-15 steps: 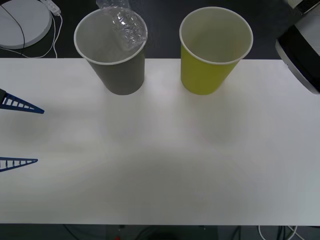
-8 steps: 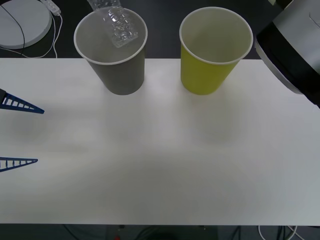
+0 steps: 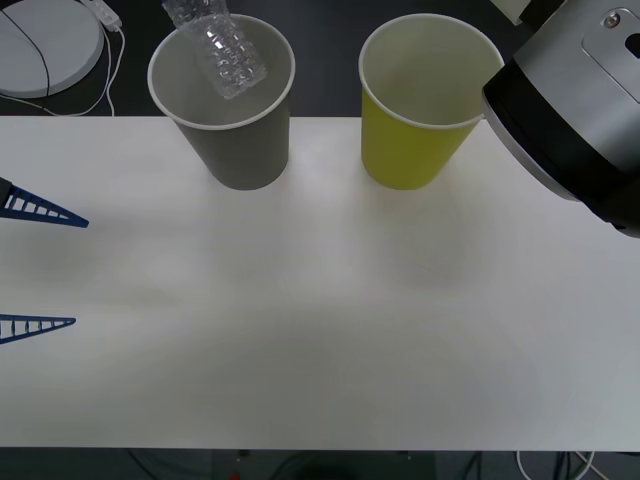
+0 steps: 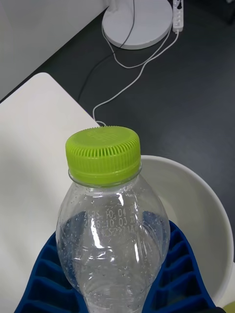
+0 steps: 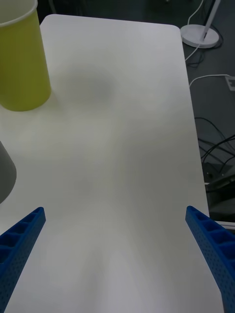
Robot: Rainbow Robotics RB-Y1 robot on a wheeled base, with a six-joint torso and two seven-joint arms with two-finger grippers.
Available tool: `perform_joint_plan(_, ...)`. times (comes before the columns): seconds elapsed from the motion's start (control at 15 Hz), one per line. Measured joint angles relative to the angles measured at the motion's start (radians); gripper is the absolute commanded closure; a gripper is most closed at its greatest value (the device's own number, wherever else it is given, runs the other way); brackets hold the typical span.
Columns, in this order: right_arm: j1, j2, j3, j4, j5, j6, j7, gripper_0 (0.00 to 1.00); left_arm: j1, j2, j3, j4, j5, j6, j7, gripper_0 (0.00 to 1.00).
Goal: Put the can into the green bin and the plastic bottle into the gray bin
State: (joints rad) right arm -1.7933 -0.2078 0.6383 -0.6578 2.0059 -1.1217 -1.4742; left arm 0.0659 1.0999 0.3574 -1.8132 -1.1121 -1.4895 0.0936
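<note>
Ribbed blue right tool (image 4: pixel 115 274) grips the crinkly clear plastic bottle (image 4: pixel 110 230); left tool (image 3: pixel 40 268) gapes wide.

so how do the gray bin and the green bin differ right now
The gray bin is gray and stands on the robot's left; the green bin is yellow-green, on its right. The plastic bottle, held by the right gripper, hangs over the gray bin; nothing shows in the green bin. Both stand upright, same tapered shape.
</note>
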Motion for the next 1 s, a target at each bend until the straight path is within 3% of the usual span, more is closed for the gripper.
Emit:
perform_joint_plan(0.07,0.0,0.0,0.0,0.0,-0.001,0.0,0.0,0.91,0.0,0.0,0.0,0.0,0.0,0.0,0.0,0.0)
perform_joint_plan(0.13,0.0,0.001,0.0,-0.001,-0.001,-0.001,0.0,0.38,0.0,0.0,0.0,0.0,0.0,0.0,0.0,0.0)
perform_joint_plan(0.2,0.0,0.0,0.0,0.0,0.001,-0.001,0.0,0.0,0.0,0.0,0.0,0.0,0.0,0.0,0.0,0.0)
perform_joint_plan(1.0,0.0,0.0,-0.003,0.0,0.015,-0.001,0.019,0.0,0.0,0.0,0.0,0.0,0.0,0.0,0.0,0.0)
